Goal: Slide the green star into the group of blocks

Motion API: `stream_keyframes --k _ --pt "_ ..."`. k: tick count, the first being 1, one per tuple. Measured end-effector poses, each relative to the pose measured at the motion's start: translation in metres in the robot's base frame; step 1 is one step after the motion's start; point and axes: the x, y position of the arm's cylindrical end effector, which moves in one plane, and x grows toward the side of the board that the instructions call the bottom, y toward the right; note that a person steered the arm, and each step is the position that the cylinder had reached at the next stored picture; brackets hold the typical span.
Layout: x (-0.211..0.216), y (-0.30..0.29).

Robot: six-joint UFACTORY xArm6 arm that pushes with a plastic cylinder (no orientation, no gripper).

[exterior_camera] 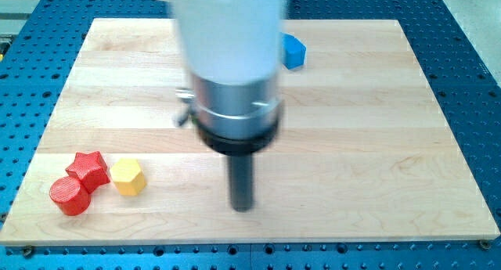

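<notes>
the green star does not show; my tip is a bare dark rod, gripping nothing, right of the yellow hexagonal block.

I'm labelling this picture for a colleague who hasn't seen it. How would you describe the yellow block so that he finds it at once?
Start at the wooden board and go to its corner at the view's bottom left, where three small blocks cluster. The yellow hexagonal block is the rightmost of them, beside the red star-shaped block and red cylinder. It alone is yellow.
</notes>
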Motion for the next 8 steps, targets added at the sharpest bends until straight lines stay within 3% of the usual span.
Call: stream_keyframes --k 1,2,3,5,6,8 --pt "-0.026 0.072" --pt "-0.093 0.114" --pt "-0.15 0.1" --pt "-0.193 0.025" --pt "-0.19 -0.016" --pt "-0.143 -0.107"
